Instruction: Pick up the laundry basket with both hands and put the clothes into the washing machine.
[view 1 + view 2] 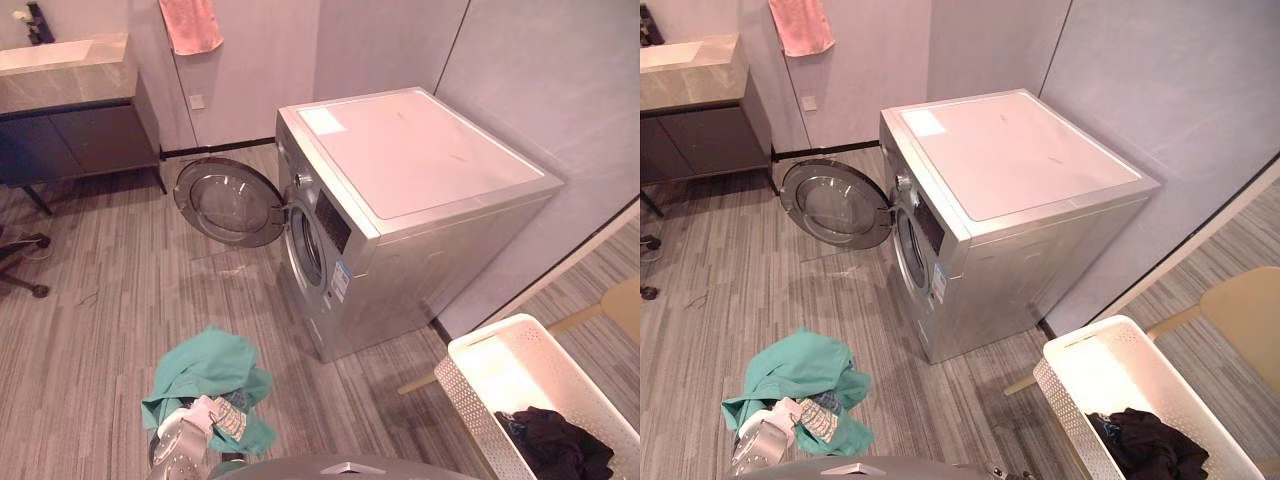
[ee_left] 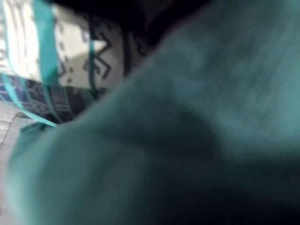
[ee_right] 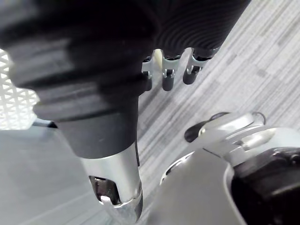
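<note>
Grey striped floor ran up to pale walls, w/ washer standing against the rt wall.

L hand showed low at the near edge of the floor, draped in a teal garment. A white-and-blue patterned cloth was bunched right beside it. In its wrist view the teal cloth covered nearly everything, so couldn't tell its grip. R hand hung over bare floor, fingers relaxed and holding nothing, w/ the basket's white mesh just off to one side, not touching.

Laundry basket sat at the near-rt corner, well apart from the L hand and cut off by the frame edge. Dark clothes lay in its near end. A tan wooden piece showed behind and under it; couldn't tell what carried the basket.

Washing machine stood against the rt wall beyond both hands. Its round door was swung open to the left, and the drum inside was too dark to make out. Far-left corner had a vanity counter, partly cut off. A pink towel hung on the back wall, top cropped.
</note>
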You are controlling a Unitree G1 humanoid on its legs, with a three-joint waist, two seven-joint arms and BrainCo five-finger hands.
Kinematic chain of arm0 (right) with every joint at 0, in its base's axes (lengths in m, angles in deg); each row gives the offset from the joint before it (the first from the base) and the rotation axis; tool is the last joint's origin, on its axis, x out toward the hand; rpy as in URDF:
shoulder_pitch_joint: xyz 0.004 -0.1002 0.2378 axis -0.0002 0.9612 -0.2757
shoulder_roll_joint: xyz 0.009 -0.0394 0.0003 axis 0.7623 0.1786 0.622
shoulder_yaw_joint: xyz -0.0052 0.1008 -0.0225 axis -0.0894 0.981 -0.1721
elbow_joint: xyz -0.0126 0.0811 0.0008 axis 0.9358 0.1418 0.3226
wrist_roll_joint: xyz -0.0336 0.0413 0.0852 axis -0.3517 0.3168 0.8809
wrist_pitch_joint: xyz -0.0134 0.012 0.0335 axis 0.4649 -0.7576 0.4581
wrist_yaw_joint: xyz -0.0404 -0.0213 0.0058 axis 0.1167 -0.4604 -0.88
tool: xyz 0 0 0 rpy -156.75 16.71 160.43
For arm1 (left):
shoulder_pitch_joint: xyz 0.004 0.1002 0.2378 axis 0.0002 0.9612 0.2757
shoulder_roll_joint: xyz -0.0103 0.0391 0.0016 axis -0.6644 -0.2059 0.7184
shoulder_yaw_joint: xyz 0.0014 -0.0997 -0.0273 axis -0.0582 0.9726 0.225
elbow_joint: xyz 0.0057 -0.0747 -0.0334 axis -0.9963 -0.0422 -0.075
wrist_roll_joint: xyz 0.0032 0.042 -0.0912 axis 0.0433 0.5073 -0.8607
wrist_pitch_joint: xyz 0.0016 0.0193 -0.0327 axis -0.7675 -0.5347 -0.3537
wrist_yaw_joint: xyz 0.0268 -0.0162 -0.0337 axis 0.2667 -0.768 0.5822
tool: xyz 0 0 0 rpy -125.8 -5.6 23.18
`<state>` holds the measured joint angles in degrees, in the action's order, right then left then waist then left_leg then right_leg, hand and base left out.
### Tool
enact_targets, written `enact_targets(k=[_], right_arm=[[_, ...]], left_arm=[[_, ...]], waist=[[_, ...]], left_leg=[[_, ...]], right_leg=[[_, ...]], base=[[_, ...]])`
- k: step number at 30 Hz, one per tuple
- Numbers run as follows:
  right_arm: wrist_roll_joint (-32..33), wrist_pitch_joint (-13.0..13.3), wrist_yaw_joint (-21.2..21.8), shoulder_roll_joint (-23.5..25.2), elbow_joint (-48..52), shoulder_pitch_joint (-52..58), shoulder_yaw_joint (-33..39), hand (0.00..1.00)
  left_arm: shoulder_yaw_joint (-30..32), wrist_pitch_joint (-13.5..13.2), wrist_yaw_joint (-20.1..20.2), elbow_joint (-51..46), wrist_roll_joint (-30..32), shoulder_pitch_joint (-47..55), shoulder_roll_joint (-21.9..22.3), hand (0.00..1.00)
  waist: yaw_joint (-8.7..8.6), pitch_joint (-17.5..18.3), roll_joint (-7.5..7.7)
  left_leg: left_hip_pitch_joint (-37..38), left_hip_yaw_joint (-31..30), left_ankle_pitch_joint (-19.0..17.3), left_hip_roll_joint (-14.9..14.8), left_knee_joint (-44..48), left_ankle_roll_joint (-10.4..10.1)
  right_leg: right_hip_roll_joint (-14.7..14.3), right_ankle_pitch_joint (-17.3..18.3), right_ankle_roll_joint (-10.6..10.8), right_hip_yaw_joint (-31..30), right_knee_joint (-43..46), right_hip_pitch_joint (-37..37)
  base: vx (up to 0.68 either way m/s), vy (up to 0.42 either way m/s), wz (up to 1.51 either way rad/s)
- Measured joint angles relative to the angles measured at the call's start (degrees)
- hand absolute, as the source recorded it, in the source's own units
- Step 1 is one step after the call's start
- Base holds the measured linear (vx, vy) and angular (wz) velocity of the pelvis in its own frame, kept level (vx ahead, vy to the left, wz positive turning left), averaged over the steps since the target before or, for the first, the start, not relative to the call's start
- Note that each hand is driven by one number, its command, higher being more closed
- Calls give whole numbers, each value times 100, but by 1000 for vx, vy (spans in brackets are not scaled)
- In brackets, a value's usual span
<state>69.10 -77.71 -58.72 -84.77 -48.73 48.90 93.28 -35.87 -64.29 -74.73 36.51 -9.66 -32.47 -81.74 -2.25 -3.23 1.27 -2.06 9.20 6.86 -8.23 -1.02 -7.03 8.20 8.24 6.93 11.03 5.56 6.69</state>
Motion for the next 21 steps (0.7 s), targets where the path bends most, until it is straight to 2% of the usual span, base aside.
enact_targets(k=[2,6,7,8,9,10,11,12,13,14,15,16,17,18,19,21], right_arm=[[4,-46,-14,-69,1,-118,72,0],[130,-36,-21,-126,41,-301,306,0],[140,-38,-21,-110,38,-369,459,0],[147,-40,-20,-115,25,-423,529,0],[147,-43,-18,-142,16,-392,574,0],[146,-46,-16,-212,18,-277,663,0],[145,-58,-16,-220,23,-259,665,0],[145,-66,-12,-188,24,-252,659,0],[183,-43,-19,-96,43,-248,704,0],[180,-36,-1,8,59,-254,706,0],[178,-43,0,173,85,-244,693,0],[178,-41,-3,256,97,-223,681,0],[210,-40,6,355,227,-90,664,0],[234,-20,6,408,382,79,661,0],[234,-26,6,428,450,162,665,0],[353,-42,-1,516,598,326,742,0]], left_arm=[[32,-1,-45,-46,43,-160,-3,100],[24,8,-98,-76,46,-116,-4,100],[13,23,-100,-115,53,-117,-3,100],[-21,52,-101,-202,57,-115,0,100],[-49,59,-105,-293,58,-98,0,100],[-114,57,-105,-457,62,-112,0,100],[-130,58,-105,-472,116,-159,-6,100],[-142,58,-103,-481,166,-166,-16,100],[-203,58,-101,-506,217,-159,-59,100],[-233,63,-99,-517,311,-157,-155,100],[-244,65,-99,-518,370,-178,-273,100],[-268,71,-99,-514,392,-191,-307,100],[-431,117,-94,-499,445,-235,-318,100],[-650,169,-54,-499,488,-285,-285,100],[-742,183,-22,-499,490,-317,-246,100],[-869,205,85,-504,497,-421,-5,100]], waist=[[21,-231,-89],[51,-284,-95],[67,-340,-22],[34,-352,-3],[24,-345,-5],[-8,-361,-66],[-15,-380,-94],[-25,-389,-131],[-22,-421,-158],[11,-550,-110],[12,-641,73],[-9,-670,122],[-87,-684,156],[-130,-687,164],[-153,-691,156],[-288,-690,90]], left_leg=[[-458,-174,-291,10,693,84],[-650,-293,-487,264,981,249],[-815,-289,-735,372,1384,382],[-1042,-165,-1103,485,1991,671],[-1135,-32,-1267,528,2300,720],[-1215,46,-1619,576,2570,660],[-1197,-56,-1724,673,2589,719],[-1130,-107,-1728,673,2525,746],[-952,-143,-1728,673,2352,789],[-667,-181,-1705,705,2094,836],[-370,-225,-1614,736,1787,945],[-250,-288,-1602,747,1644,929],[-68,-423,-1577,775,1400,942],[151,-484,-1567,883,1113,946],[287,-480,-1566,937,982,944],[763,-291,-1745,1040,654,910]], right_leg=[[63,-9,64,243,14,17],[324,73,202,451,25,60],[492,164,302,585,123,86],[708,291,381,740,319,122],[814,353,398,816,438,140],[917,420,320,886,1001,94],[1133,227,-59,830,2058,-359],[1188,-37,-455,789,2589,-637],[1228,-518,-935,576,3284,-1034],[1125,-375,-835,153,4084,-1447],[750,0,-695,-137,4618,-1808],[518,130,-638,-177,4742,-1952],[112,307,-538,-129,4705,-2229],[-102,419,-523,52,4417,-2486],[-161,425,-512,166,4170,-2552],[-329,385,-541,739,2832,-2599]], base=[[-64,44,49],[-26,84,32],[45,172,44],[62,197,53],[135,247,64],[204,304,61],[231,315,56],[194,275,35],[206,235,14],[258,239,10],[258,192,14],[244,118,40],[252,77,55],[269,72,55],[403,69,46],[432,47,30]])
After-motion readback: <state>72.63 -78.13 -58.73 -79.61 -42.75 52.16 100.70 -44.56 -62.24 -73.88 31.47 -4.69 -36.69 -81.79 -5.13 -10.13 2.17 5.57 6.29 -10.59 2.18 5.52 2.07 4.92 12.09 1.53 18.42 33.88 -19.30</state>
